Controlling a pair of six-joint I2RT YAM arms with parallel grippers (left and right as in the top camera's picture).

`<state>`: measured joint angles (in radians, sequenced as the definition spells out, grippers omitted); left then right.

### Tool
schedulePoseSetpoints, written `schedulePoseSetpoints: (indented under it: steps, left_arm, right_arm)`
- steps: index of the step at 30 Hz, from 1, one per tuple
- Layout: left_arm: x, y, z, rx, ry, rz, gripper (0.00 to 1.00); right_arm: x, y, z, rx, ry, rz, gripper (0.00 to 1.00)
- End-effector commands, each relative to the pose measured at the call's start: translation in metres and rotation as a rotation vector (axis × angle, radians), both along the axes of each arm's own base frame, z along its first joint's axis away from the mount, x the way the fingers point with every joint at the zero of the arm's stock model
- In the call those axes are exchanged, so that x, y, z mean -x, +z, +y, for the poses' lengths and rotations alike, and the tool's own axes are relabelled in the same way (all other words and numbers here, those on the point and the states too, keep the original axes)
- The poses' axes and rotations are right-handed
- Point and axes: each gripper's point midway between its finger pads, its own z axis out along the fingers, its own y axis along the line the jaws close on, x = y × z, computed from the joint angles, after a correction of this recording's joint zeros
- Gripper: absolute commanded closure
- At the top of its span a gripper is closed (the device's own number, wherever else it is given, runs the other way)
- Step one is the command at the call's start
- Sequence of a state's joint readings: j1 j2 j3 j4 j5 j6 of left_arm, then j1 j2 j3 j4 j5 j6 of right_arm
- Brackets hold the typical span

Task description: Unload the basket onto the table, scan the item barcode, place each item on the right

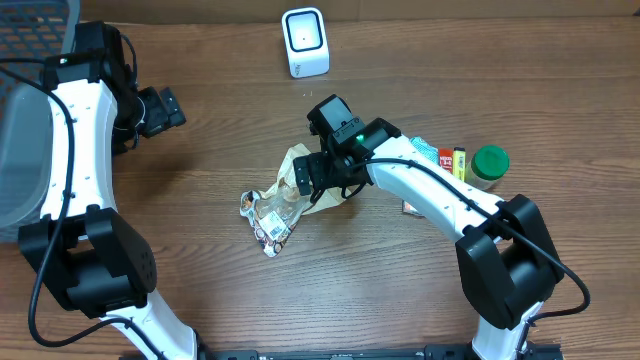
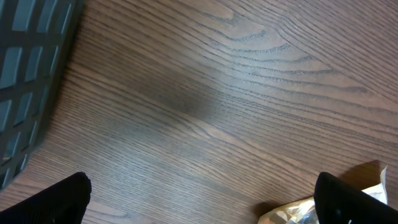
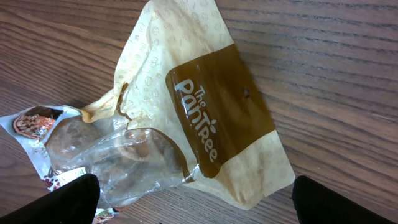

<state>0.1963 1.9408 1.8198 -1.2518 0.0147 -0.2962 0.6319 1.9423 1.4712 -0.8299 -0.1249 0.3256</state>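
The crumpled PanTree snack bag point(image 3: 205, 118) lies beneath the right gripper point(image 1: 318, 185), jaws spread wide and gripping nothing. Beyond the bag stands the white scanner point(image 1: 304, 42). Right of the bag sits a green-lidded jar point(image 1: 489, 163), its label unreadable. The left gripper point(image 1: 165, 108), likewise spread and empty, hangs left of the bag. The barcode is hard to make out.

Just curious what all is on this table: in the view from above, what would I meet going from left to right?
Grey basket → left tool → clear snack packet → white scanner → yellow stick → green-lidded jar
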Motion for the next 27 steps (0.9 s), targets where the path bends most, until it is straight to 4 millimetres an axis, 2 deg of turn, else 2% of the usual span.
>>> schedulePoseSetpoints:
  steps: [1,13,16,20,23,27]
  left_arm:
    - [-0.003,0.011,-0.002,-0.008,-0.019,-0.031,0.00]
    - [-0.005,0.011,-0.003,-0.003,-0.011,-0.037,0.00]
    - [-0.013,0.014,-0.015,0.087,0.043,-0.077,0.00]
    - [0.010,0.012,-0.044,0.241,0.026,0.013,0.00]
    - [0.031,0.007,-0.052,0.256,0.015,0.105,0.00]
    - [0.047,-0.001,-0.068,0.263,-0.038,0.181,0.00]
  right_arm:
    - [0.001,-0.004,-0.002,0.000,0.010,0.005,0.00]
    - [0.000,-0.004,-0.001,-0.004,0.010,0.000,0.00]
    - [-0.001,-0.004,-0.001,-0.004,0.010,-0.001,0.00]
    - [0.000,-0.004,-0.001,-0.005,0.010,0.000,0.00]
    - [0.000,-0.004,-0.001,-0.005,0.011,0.000,0.00]
    - [0.000,-0.004,-0.001,-0.003,0.016,-0.001,0.00]
